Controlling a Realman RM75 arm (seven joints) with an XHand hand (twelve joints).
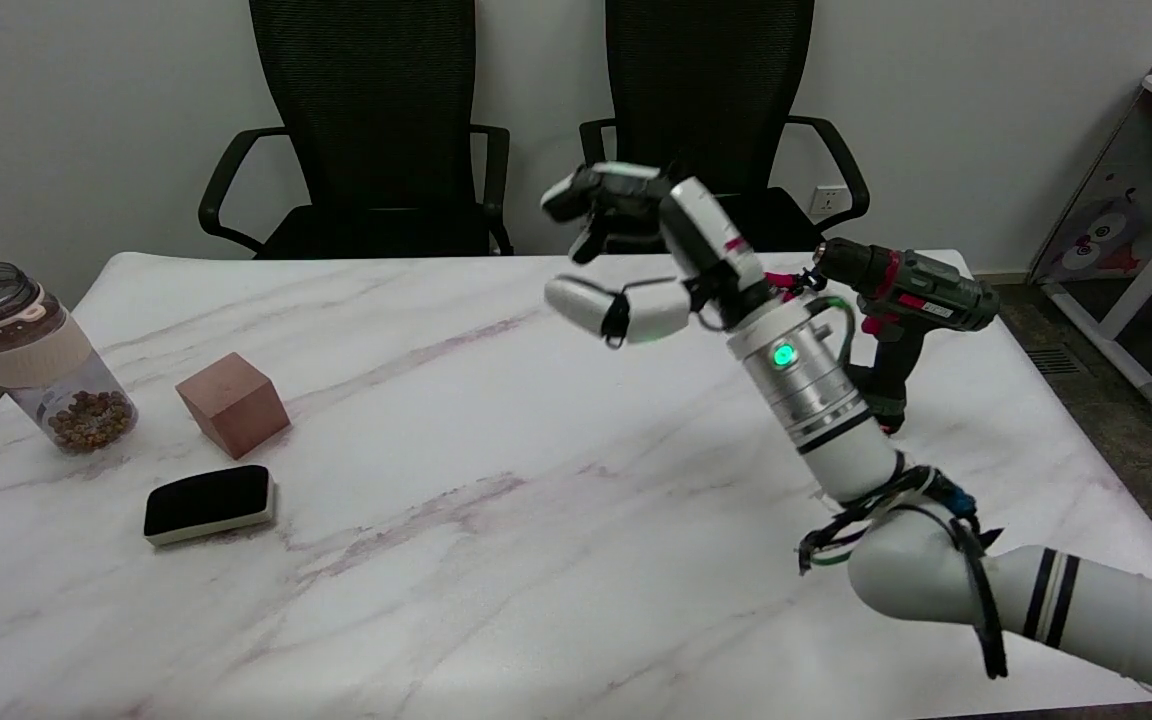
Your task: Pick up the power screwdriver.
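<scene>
My robot hand (636, 255) hangs in the air above the far middle of the table (496, 560), released: it grasps nothing, its fingers (576, 192) curl loosely forward at the top and its thumb (586, 305) sticks out below them toward the picture's left, with clear space between. My white arm (936, 560) comes in from the lower right, bends at the elbow and rises through a silver wrist section with a green light (784, 355) on it.

The power screwdriver (906, 300) stands upright on its base at the far right part of the table, just behind my wrist as the camera sees it. Its dark green and black body has red accents, and its chuck points toward the picture's left, near the back of my wrist. My forearm hides part of its grip and base, so I cannot tell whether wrist and tool touch. My robot hand itself is well to the left of it.

On the left side of the table a brown cube (233, 403) sits near a black-topped whiteboard eraser (208, 503). Further left, a clear bottle (36, 360) with a beige band holds some brown pieces at its bottom. Two black mesh office chairs (366, 120) stand behind the table's far edge.
</scene>
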